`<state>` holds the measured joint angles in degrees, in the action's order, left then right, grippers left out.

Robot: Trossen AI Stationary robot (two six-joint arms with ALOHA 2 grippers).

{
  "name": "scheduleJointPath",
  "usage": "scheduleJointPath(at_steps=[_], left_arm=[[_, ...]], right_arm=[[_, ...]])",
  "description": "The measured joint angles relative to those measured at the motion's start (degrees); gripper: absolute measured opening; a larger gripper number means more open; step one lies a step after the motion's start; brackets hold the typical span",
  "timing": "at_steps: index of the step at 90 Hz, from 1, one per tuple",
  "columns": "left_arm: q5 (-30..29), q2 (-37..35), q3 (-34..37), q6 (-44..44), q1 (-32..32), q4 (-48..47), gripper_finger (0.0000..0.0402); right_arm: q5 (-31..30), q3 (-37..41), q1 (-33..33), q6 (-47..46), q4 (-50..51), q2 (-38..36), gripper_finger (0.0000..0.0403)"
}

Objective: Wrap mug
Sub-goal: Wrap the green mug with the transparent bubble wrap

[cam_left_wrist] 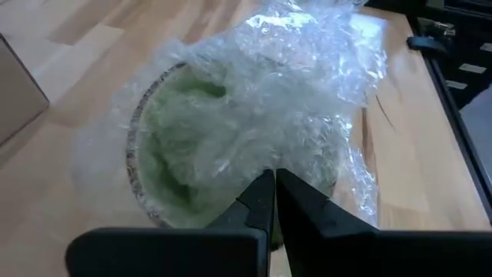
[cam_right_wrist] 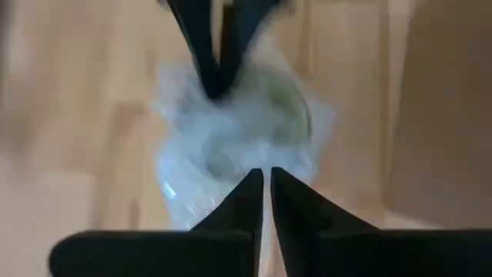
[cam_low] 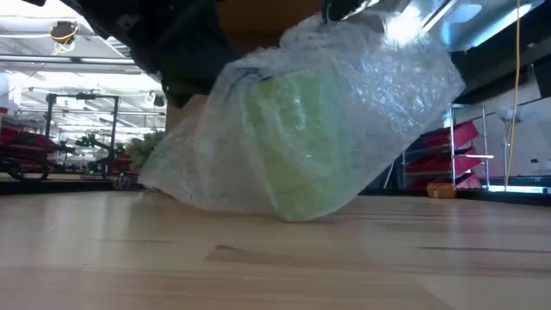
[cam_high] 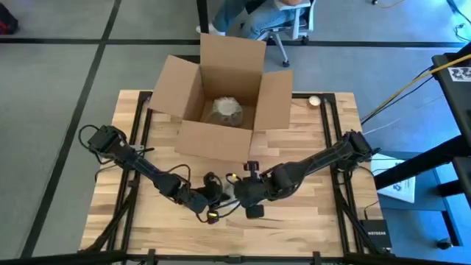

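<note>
Left wrist view shows the left hand (cam_left_wrist: 273, 181) with its two dark fingers pressed together on a fold of the bubble wrap (cam_left_wrist: 307, 85), right at the rim of the mug (cam_left_wrist: 177, 146). The right hand (cam_right_wrist: 266, 178) comes from the opposite side, and its fingers also look pinched on the clear sheet. In the high view both hands meet at the front middle of the bench (cam_high: 309, 213), just before the cardboard box (cam_high: 221, 96), which stands open with another wrapped bundle (cam_high: 226, 110) inside.

The mug lies tilted on the bench, half covered, its mouth open toward the left hand.

I think the risk is that the thin film slips out from between the fingers, or that one hand pulls harder and the round mug rolls and the wrap opens again.

The sheet is clear, crinkly and shiny; the mug is round, smooth, pale green; the bench is light wood with fine grain
</note>
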<state>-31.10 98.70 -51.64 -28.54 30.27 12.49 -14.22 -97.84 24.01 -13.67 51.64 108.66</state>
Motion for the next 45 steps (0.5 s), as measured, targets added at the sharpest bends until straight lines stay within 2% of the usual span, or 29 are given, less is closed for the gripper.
scheduleJointPath(at_steps=[14, 22, 45], left_arm=[[0.03, -0.07, 0.0, -0.17, 0.02, 0.2, 0.0], [0.05, -0.22, 0.0, -0.19, 0.02, 0.39, 0.0], [0.28, -1.33, 0.02, -0.02, 0.13, 0.55, 0.0]], right_arm=[[1.99, 0.0, -0.04, 0.74, -4.23, 2.05, 0.0014], [3.74, 0.11, -0.48, 0.92, -4.23, 5.1, 0.0014], [3.78, 0.11, -2.01, 0.83, -2.26, 10.91, 0.0014]])
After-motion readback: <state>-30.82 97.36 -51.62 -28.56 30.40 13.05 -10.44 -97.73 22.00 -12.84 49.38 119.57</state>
